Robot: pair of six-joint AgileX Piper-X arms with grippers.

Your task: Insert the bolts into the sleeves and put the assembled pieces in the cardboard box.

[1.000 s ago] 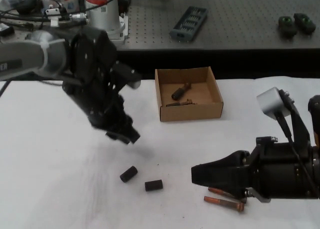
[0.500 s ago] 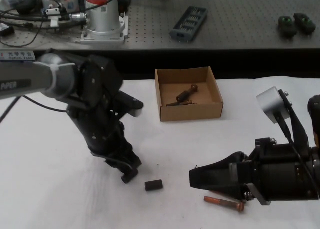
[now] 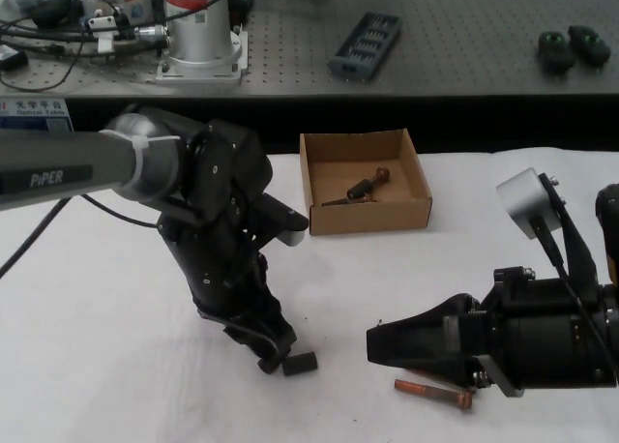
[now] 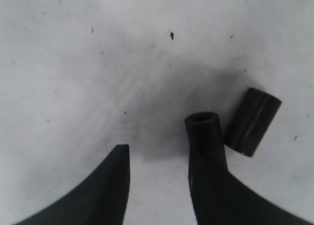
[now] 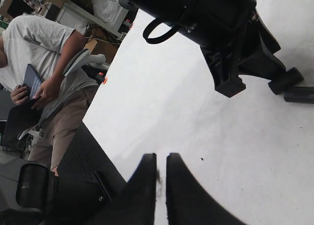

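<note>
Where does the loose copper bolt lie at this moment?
In the high view the copper bolt lies on the white cloth close to the camera, beside the right gripper and right of the loose black sleeve.

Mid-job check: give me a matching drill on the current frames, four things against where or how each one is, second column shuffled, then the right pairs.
Things:
1. copper bolt
2. cardboard box
3. left end effector
4. sleeve lying on its side

Place or state:
A. open, down at the white cloth
B. holds assembled pieces
C. on the cloth beside the right end effector
D. just outside the left end effector's fingers

Pairs: 1-C, 2-B, 3-A, 4-D
</note>
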